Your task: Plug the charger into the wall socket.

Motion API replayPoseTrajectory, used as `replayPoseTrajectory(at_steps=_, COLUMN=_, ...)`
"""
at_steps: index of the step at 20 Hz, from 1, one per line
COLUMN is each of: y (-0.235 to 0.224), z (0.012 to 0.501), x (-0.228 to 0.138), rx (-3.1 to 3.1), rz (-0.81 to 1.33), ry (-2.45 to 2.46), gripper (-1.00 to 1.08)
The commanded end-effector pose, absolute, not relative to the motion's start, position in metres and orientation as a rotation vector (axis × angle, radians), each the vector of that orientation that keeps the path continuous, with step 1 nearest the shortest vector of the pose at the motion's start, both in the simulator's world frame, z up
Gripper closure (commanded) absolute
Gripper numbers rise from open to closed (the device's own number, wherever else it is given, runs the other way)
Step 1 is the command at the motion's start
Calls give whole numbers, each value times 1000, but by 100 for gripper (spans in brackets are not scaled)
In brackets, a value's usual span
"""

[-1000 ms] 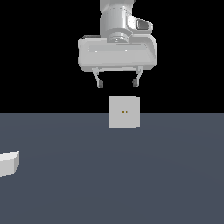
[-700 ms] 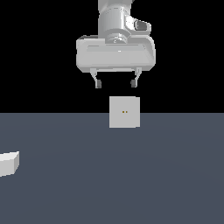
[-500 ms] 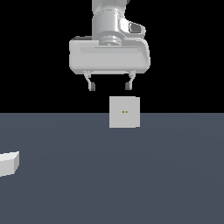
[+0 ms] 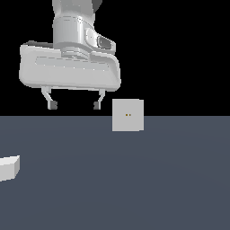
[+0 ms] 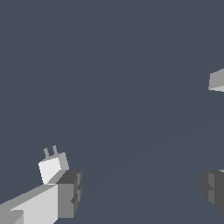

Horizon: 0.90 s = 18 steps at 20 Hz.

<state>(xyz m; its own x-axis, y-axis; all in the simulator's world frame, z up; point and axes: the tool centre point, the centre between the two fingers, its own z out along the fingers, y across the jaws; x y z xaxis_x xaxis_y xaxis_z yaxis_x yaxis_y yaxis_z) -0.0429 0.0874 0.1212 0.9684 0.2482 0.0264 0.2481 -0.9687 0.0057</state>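
Observation:
The charger [image 4: 9, 167] is a small off-white block lying on the dark floor at the exterior view's left edge. In the wrist view the charger [image 5: 52, 168] shows two prongs and sits just past one fingertip [image 5: 70, 192]. The wall socket [image 4: 128, 115] is a light-grey upright square plate with two tiny yellowish holes, and part of it shows in the wrist view [image 5: 217, 81]. My gripper [image 4: 74, 105] is open and empty. It hangs above the floor, to the exterior view's left of the socket and well above the charger. It also shows in the wrist view [image 5: 142, 190].
A flat dark grey floor [image 4: 134, 188] spreads under everything, with a black background behind it. No other objects show.
The gripper has moved toward the exterior view's left and lower in the picture, away from above the socket, and looks larger. It stays open. Charger and socket have not moved.

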Motion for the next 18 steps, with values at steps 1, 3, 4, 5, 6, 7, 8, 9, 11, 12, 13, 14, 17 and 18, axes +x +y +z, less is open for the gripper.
replayPoseTrajectory(at_steps=1, y=114, z=106, x=-58, rx=3104, rz=55, ry=504, gripper=-92)
replayPoseTrajectory(at_steps=3, y=131, z=96, x=-69, rx=3095, rz=65, ry=581, gripper=-92)
replayPoseTrajectory(at_steps=4, y=139, z=92, x=-74, rx=3090, rz=69, ry=615, gripper=-92)
replayPoseTrajectory(at_steps=5, y=145, z=87, x=-79, rx=3085, rz=73, ry=646, gripper=-92)
replayPoseTrajectory(at_steps=6, y=152, z=83, x=-84, rx=3080, rz=76, ry=675, gripper=-92)
replayPoseTrajectory(at_steps=7, y=157, z=80, x=-88, rx=3075, rz=79, ry=701, gripper=-92)
replayPoseTrajectory(at_steps=8, y=162, z=77, x=-92, rx=3071, rz=82, ry=724, gripper=-92)
replayPoseTrajectory(at_steps=9, y=167, z=74, x=-96, rx=3067, rz=85, ry=745, gripper=-92)
replayPoseTrajectory(at_steps=11, y=174, z=69, x=-102, rx=3060, rz=89, ry=780, gripper=-92)
replayPoseTrajectory(at_steps=12, y=176, z=67, x=-104, rx=3057, rz=90, ry=793, gripper=-92)
replayPoseTrajectory(at_steps=13, y=179, z=65, x=-106, rx=3054, rz=92, ry=804, gripper=-92)
replayPoseTrajectory(at_steps=14, y=180, z=64, x=-108, rx=3052, rz=93, ry=813, gripper=-92)
replayPoseTrajectory(at_steps=17, y=182, z=62, x=-110, rx=3049, rz=94, ry=824, gripper=-92)
replayPoseTrajectory(at_steps=18, y=182, z=62, x=-110, rx=3048, rz=94, ry=823, gripper=-92)
